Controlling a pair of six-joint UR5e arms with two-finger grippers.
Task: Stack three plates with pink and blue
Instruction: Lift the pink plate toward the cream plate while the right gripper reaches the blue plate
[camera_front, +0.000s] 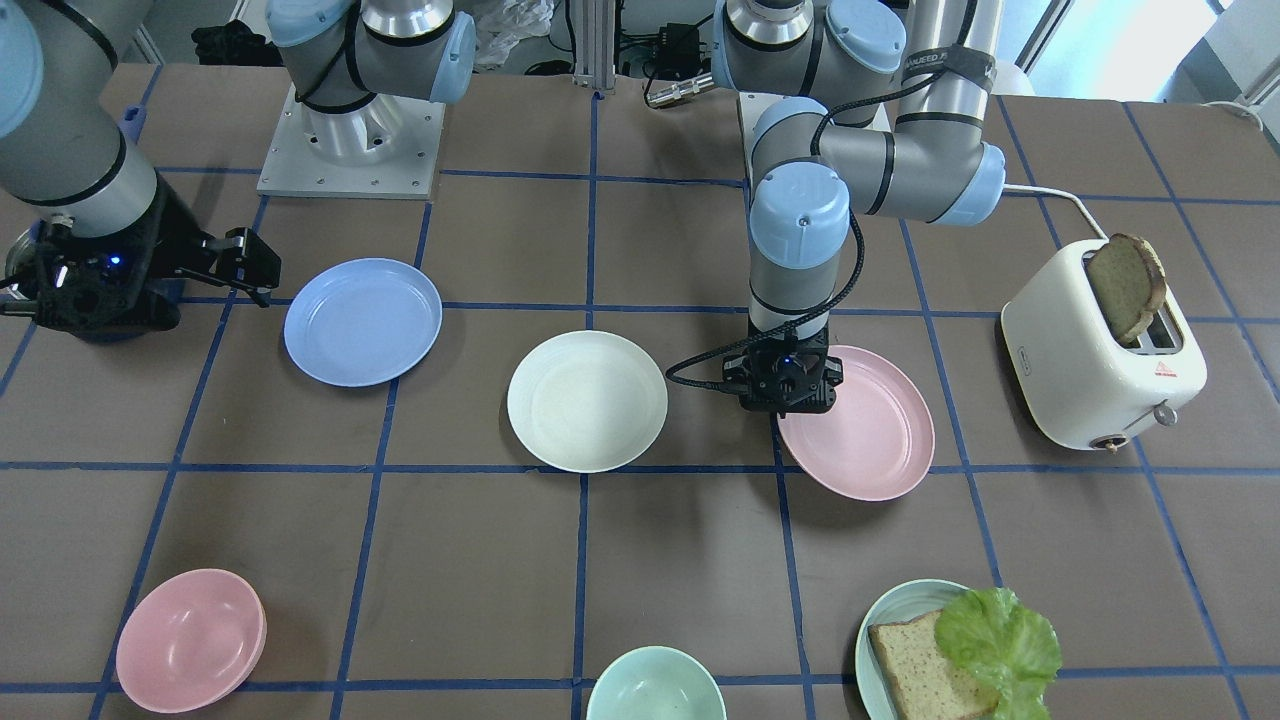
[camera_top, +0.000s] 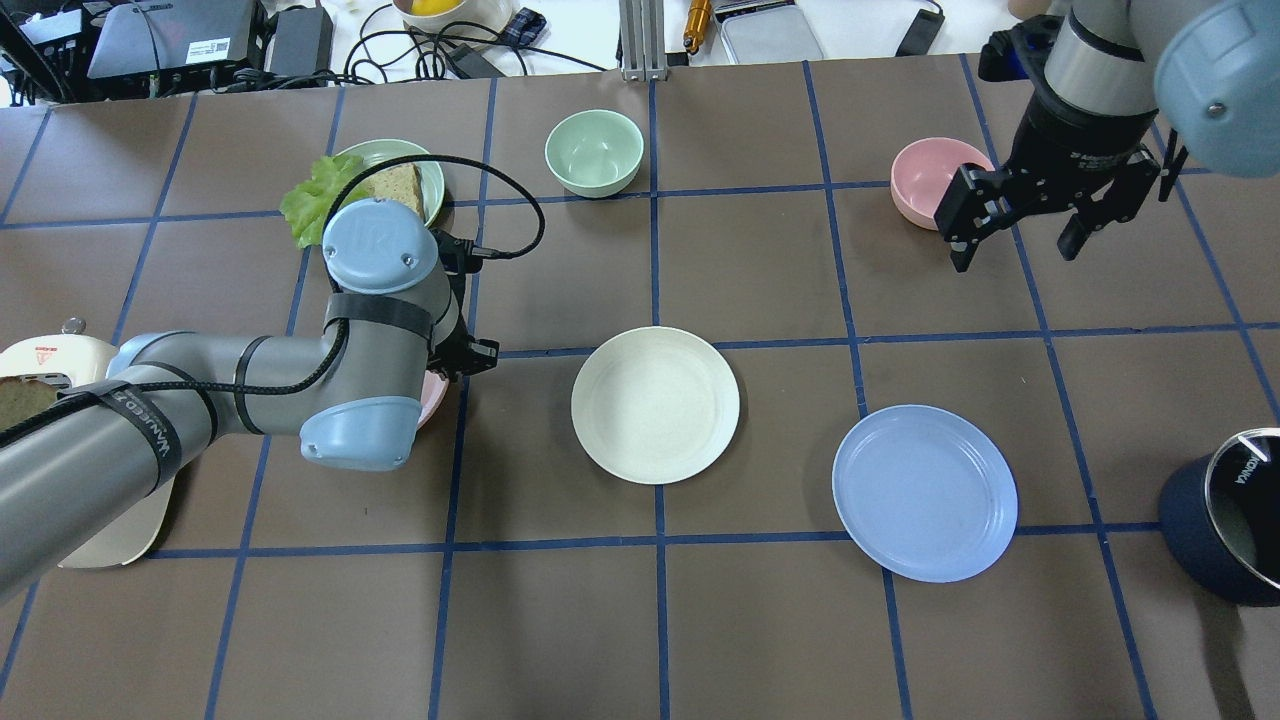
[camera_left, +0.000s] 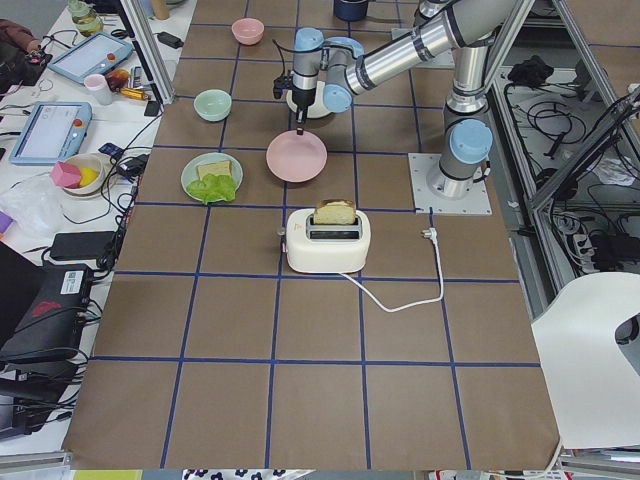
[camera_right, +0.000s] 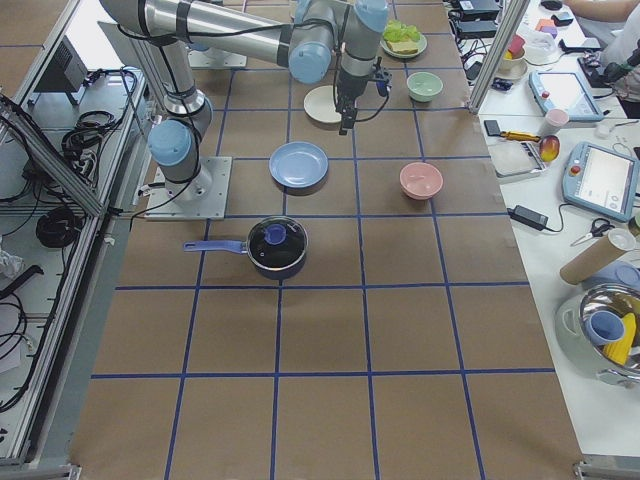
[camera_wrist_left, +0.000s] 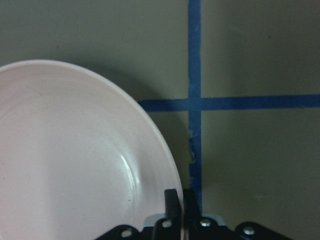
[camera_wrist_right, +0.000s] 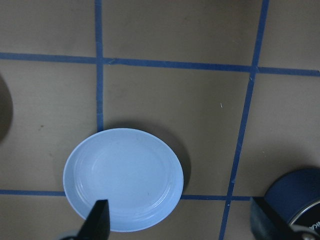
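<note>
Pink plate (camera_front: 870, 430) rim is clamped between the narrowed fingers of the left gripper (camera_wrist_left: 180, 194); right gripper (camera_top: 1015, 257) is held spread wide, apart from the blue plate (camera_top: 925, 492).

pink plate (camera_top: 434, 400) mostly hidden beneath left arm (camera_top: 250, 390), pot (camera_top: 1196, 528) cropped at edge

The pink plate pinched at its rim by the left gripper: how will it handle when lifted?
The pink plate looks like thin matte plastic, so probably light and stiff. Pinched at one rim edge by the left gripper, it may hang tilted or pivot. The smooth rim could slip.
</note>
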